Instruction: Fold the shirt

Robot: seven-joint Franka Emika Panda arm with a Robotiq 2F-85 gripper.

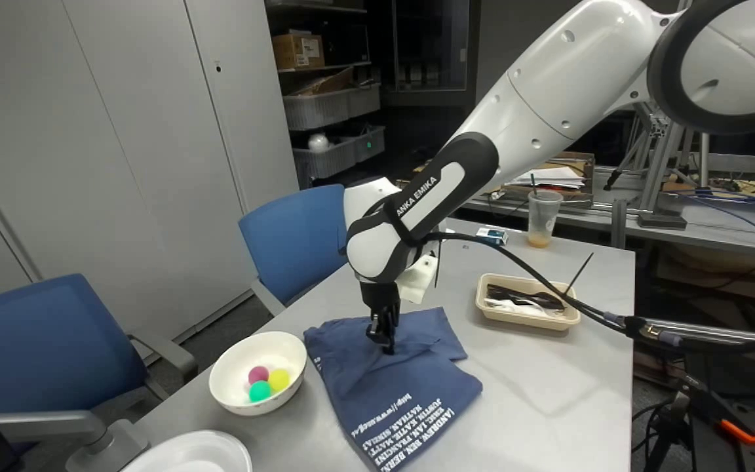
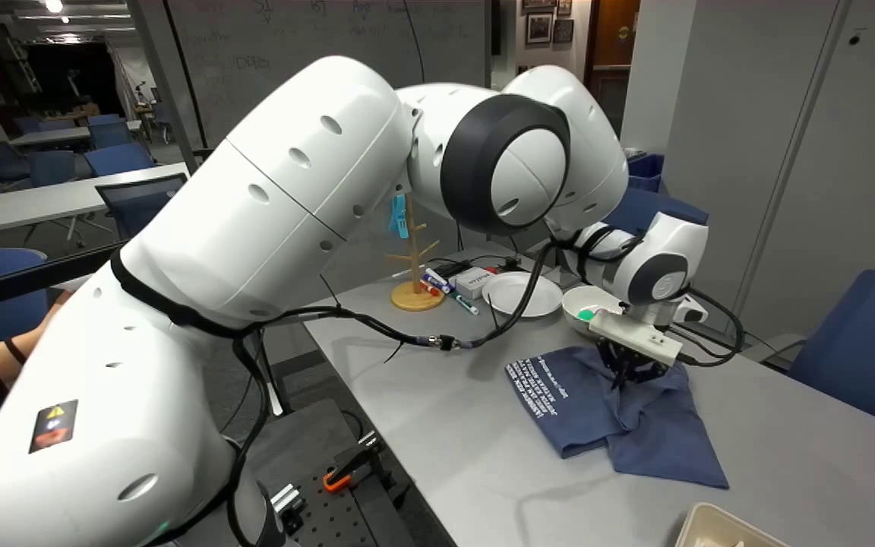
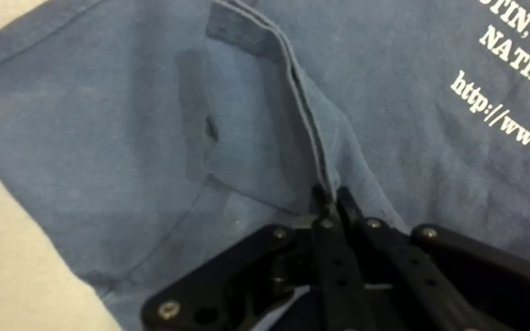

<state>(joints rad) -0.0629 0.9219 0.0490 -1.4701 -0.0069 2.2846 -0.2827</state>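
Above a grey table (image 1: 548, 406), in the clenched gripper (image 3: 331, 196), holds a raised edge of the shirt (image 1: 410, 380). Lies in layers on that table, just beside the bowl (image 1: 228, 375). Probably handles light, limp, not fragile; best held through both layers at a hem.

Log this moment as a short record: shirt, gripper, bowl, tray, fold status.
shirt: navy, on the table, white lettering showing
gripper: closed on a raised edge of the shirt
bowl: white, beside the shirt, holding pink, yellow and green balls
tray: beige, on the table, apart from the shirt
fold status: seems unfinished, edge gripped
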